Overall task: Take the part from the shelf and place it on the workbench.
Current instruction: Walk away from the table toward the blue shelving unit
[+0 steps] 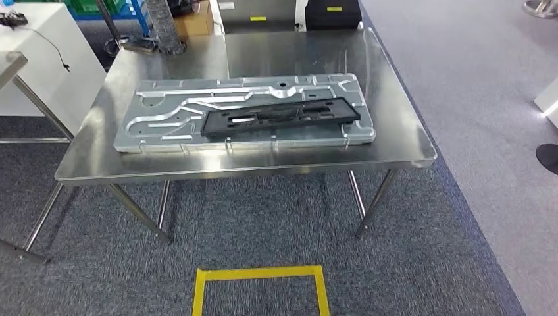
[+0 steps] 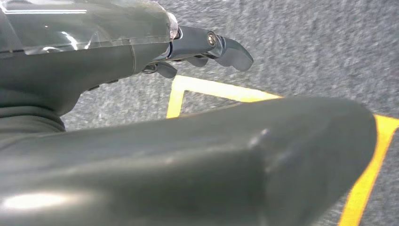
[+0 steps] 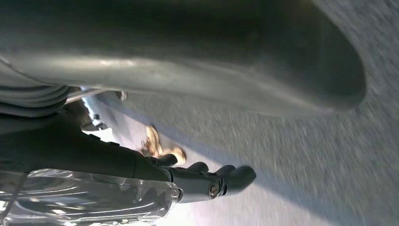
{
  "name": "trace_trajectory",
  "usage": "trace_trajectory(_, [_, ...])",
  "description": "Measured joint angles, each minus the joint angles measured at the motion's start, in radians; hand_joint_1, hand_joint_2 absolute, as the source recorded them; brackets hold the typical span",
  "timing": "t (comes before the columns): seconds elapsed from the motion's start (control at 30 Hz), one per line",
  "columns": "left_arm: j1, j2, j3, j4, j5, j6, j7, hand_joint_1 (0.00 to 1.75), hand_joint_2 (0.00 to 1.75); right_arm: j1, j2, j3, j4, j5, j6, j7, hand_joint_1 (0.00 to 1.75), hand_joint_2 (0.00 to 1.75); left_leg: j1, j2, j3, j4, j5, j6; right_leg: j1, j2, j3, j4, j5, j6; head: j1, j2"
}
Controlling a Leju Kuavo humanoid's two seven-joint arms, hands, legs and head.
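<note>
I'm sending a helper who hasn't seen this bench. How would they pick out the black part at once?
Find the steel workbench beyond the yellow floor marking. A wide silver plate with milled channels lies on it. The black part is the long, flat, slotted frame lying on that plate's near right area, the one dark piece there.

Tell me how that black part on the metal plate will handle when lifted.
The black part looks long, thin and full of cut-outs, so it probably weighs little but may flex if lifted by one end. It lies flat on the ribbed metal plate, so it is unlikely to roll.
</note>
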Motion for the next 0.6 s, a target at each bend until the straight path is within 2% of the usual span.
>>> trace_trajectory(0.03, [0.0,-0.002,0.0,0.0,0.0,0.0,0.001,0.0,0.0,-0.001,0.005,0.002,0.008,0.0,0.011,0.005,0.0,0.0,0.0,0.0,-0.014,0.067,-0.049,-0.002,0.003,0.0,-0.015,0.001,0.011,-0.003,0.0,0.0])
trace_trajectory(0.07, [-0.001,-0.003,0.0,0.0,0.0,0.0,0.002,0.0,0.0,-0.002,0.011,0.002,0.016,-0.001,0.021,0.007,0.0,0.0,0.0,0.0,-0.021,0.126,-0.076,-0.003,0.005,0.0,-0.03,0.002,0.023,-0.004,0.0,0.0])
trace_trajectory(0.1, [-0.001,-0.003,0.0,0.0,0.0,0.001,0.003,0.0,0.0,-0.004,0.017,0.003,0.023,-0.004,0.031,0.007,0.0,0.0,0.0,0.0,-0.016,0.161,-0.076,-0.002,0.008,-0.001,-0.047,0.004,0.034,-0.004,0.0,0.0])
trace_trajectory(0.13, [-0.001,-0.004,0.0,0.0,0.0,0.001,0.004,0.0,0.0,-0.006,0.024,0.003,0.029,-0.013,0.041,0.003,0.0,0.0,0.0,0.0,0.004,0.165,-0.055,0.0,0.01,-0.001,-0.063,0.008,0.045,-0.004,0.0,0.0])
trace_trajectory(0.17, [-0.001,-0.005,0.0,0.0,0.0,0.001,0.004,0.0,0.0,-0.008,0.032,0.002,0.035,-0.026,0.05,-0.002,0.0,0.0,-0.001,0.0,0.043,0.131,-0.025,0.004,0.012,0.0,-0.08,0.011,0.055,-0.003,0.0,0.0])
trace_trajectory(0.2, [-0.002,-0.005,0.0,0.0,0.0,0.001,0.005,0.0,0.0,-0.011,0.039,0.001,0.04,-0.041,0.056,-0.009,0.0,0.0,-0.002,-0.001,0.098,0.067,-0.003,0.011,0.014,0.0,-0.094,0.016,0.064,-0.001,0.0,0.0])
trace_trajectory(0.23, [-0.004,-0.006,0.0,0.0,-0.001,0.001,0.005,0.0,0.0,-0.013,0.047,-0.001,0.044,-0.055,0.059,-0.015,0.0,0.0,-0.005,-0.001,0.158,-0.016,0.001,0.018,0.017,0.0,-0.106,0.022,0.072,0.002,0.0,0.0])
trace_trajectory(0.27, [-0.006,-0.006,0.0,0.001,-0.002,0.001,0.005,0.0,0.0,-0.016,0.054,-0.004,0.047,-0.065,0.06,-0.02,0.0,0.0,-0.007,-0.001,0.207,-0.089,-0.008,0.023,0.018,0.0,-0.114,0.026,0.08,0.005,0.0,0.0])
trace_trajectory(0.3, [-0.008,-0.007,0.0,0.001,-0.003,0.001,0.005,0.0,0.0,-0.019,0.06,-0.006,0.05,-0.07,0.061,-0.023,0.0,0.0,-0.01,0.0,0.237,-0.14,-0.021,0.029,0.019,-0.001,-0.119,0.029,0.087,0.01,0.0,0.0])
trace_trajectory(0.33, [-0.008,-0.008,-0.001,0.001,-0.003,0.001,0.005,0.0,0.0,-0.02,0.065,-0.007,0.053,-0.073,0.061,-0.024,0.0,0.0,-0.013,0.0,0.248,-0.165,-0.028,0.033,0.019,-0.002,-0.122,0.029,0.095,0.016,0.0,0.0])
trace_trajectory(0.37, [-0.008,-0.009,-0.001,0.001,-0.003,0.001,0.005,0.0,0.0,-0.021,0.068,-0.009,0.055,-0.076,0.063,-0.027,0.0,0.0,-0.013,0.0,0.244,-0.17,-0.024,0.04,0.018,-0.002,-0.124,0.028,0.103,0.022,0.0,0.0])
trace_trajectory(0.4, [-0.007,-0.011,-0.001,0.002,-0.004,0.001,0.005,0.0,0.0,-0.022,0.07,-0.011,0.057,-0.084,0.069,-0.032,0.0,0.0,-0.013,0.002,0.236,-0.171,-0.014,0.048,0.015,-0.001,-0.128,0.032,0.098,0.028,0.0,0.0])
trace_trajectory(0.43, [-0.006,-0.012,-0.001,0.002,-0.006,-0.001,0.006,0.0,0.0,-0.022,0.073,-0.016,0.058,-0.096,0.079,-0.041,0.0,0.0,-0.011,0.004,0.227,-0.173,-0.003,0.056,0.013,0.001,-0.136,0.048,0.076,0.034,0.0,0.0])
trace_trajectory(0.47, [-0.006,-0.013,-0.001,0.003,-0.01,-0.002,0.006,0.0,0.0,-0.022,0.076,-0.024,0.06,-0.114,0.092,-0.054,0.0,0.0,-0.01,0.006,0.216,-0.175,0.009,0.063,0.011,0.003,-0.149,0.082,0.035,0.04,0.0,0.0])
trace_trajectory(0.53, [-0.006,-0.014,-0.007,0.003,-0.025,-0.007,0.006,0.0,0.0,-0.026,0.086,-0.047,0.064,-0.164,0.117,-0.09,0.0,0.0,-0.01,0.007,0.187,-0.173,0.031,0.069,0.007,0.005,-0.182,0.2,-0.069,0.048,0.0,0.0])
trace_trajectory(0.57, [-0.006,-0.014,-0.013,0.003,-0.036,-0.009,0.007,0.0,0.0,-0.029,0.093,-0.062,0.066,-0.188,0.126,-0.109,0.0,0.0,-0.01,0.007,0.171,-0.171,0.043,0.069,0.005,0.005,-0.194,0.263,-0.099,0.052,0.0,0.0])
trace_trajectory(0.6, [-0.007,-0.014,-0.02,0.003,-0.047,-0.011,0.009,0.0,0.0,-0.032,0.099,-0.075,0.068,-0.21,0.133,-0.126,0.0,0.0,-0.011,0.008,0.154,-0.168,0.054,0.068,0.003,0.005,-0.195,0.306,-0.104,0.055,0.0,0.0])
